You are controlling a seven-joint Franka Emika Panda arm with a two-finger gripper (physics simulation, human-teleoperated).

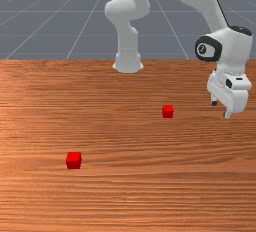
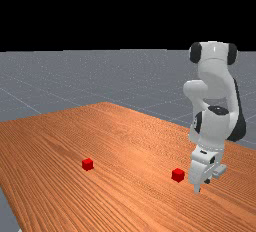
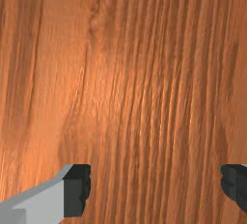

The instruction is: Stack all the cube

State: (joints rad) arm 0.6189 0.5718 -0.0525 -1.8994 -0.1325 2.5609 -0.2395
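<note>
In the front view my gripper (image 1: 220, 109) hangs low at the right, open, with nothing between its fingers. The wrist view has the gripper (image 3: 155, 189) with its two dark pads wide apart over bare wood. One red cube (image 1: 168, 111) lies on the table to the front view's left of the gripper, a short way off and not touching it; the far view puts this cube (image 2: 178, 175) just left of the hand. A second red cube (image 1: 74, 160) rests nearer the front view's camera, far to its left; in the far view that cube (image 2: 88, 164) is left of the first.
The wooden table (image 1: 125, 191) stretches under both cubes, which lie well apart. At the table's back edge in the front view stands the arm's base (image 1: 128, 62). The table's far corner (image 2: 105, 104) shows in the far view.
</note>
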